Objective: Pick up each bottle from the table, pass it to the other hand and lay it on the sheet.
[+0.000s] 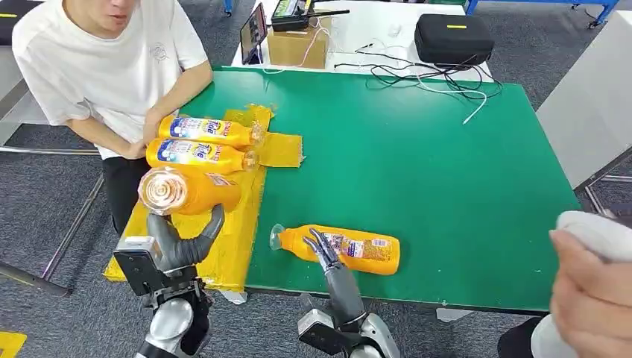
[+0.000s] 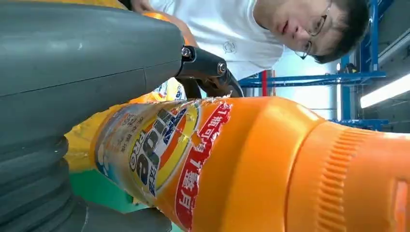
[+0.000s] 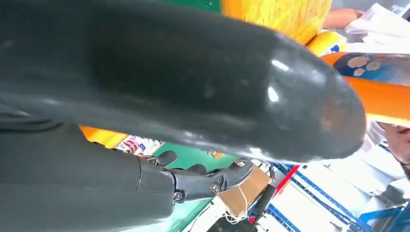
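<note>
Where the two silver arms rise from the near table edge, the scene lists as follows.

Left hand: the left hand (image 1: 175, 242) is raised over the yellow crinkled plastic sheet (image 1: 237, 246), thumb and dark fingers wrapped around an orange plastic bottle with a printed label (image 1: 188, 191); its clear cap faces the head camera and its body is roughly upright.

Left wrist view: the grey thumb (image 2: 72, 63) lies across the held bottle's label (image 2: 159, 145).

Right hand: the right hand (image 1: 328, 257) reaches forward with its fingers spread, holding nothing; the fingertips (image 1: 319, 242) lie over a second orange bottle (image 1: 339, 247), though whether they touch it is unclear.

Second orange bottle: lies on its side on the green table mat (image 1: 432, 171), just beside the sheet's edge.

Sheet contents: two more orange bottles with blue-and-white labels (image 1: 209, 142) lie side by side at the far end.

Person: a person in a white T-shirt (image 1: 104, 60) leans at the table's left, one hand (image 1: 153, 123) by those bottles.
</note>
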